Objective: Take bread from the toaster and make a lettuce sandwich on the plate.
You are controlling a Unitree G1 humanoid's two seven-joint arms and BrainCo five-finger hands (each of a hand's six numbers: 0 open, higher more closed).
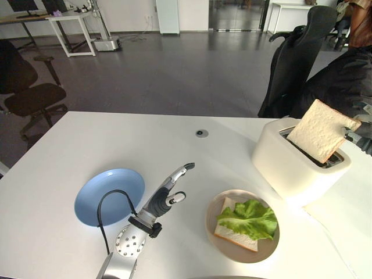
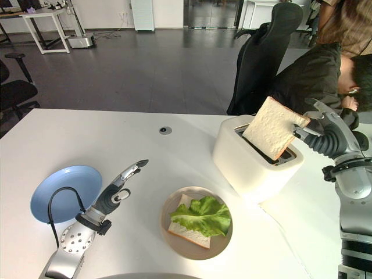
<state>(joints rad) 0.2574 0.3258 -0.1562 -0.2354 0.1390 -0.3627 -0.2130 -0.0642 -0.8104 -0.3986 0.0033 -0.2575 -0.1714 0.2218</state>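
On the white table the white toaster stands at about 2 o'clock from the table's middle. One slice of bread sticks out of its slot, tilted, with most of the slice above the top and only its lower corner inside. The right hand is at 3 o'clock of that slice and grasps it, fingers closed on its upper right edge.

At 7 o'clock of the toaster, nearer the front edge, lies a beige plate. On it rests a second slice of bread, lying flat. A lettuce leaf is spread over its upper right part, so the slice's lower left corner is uncovered.

The left hand hovers over bare table at 9 o'clock of the beige plate, between it and a blue plate. Its fingers are stretched out toward 1 o'clock and hold nothing — released, clear of both plates. The blue plate sits at 9 o'clock of the hand, near the table's left side, with nothing on it.

A small round grommet is set into the tabletop at 12 o'clock of the beige plate, well apart from it. Behind the toaster, off the table, stands a black office chair.
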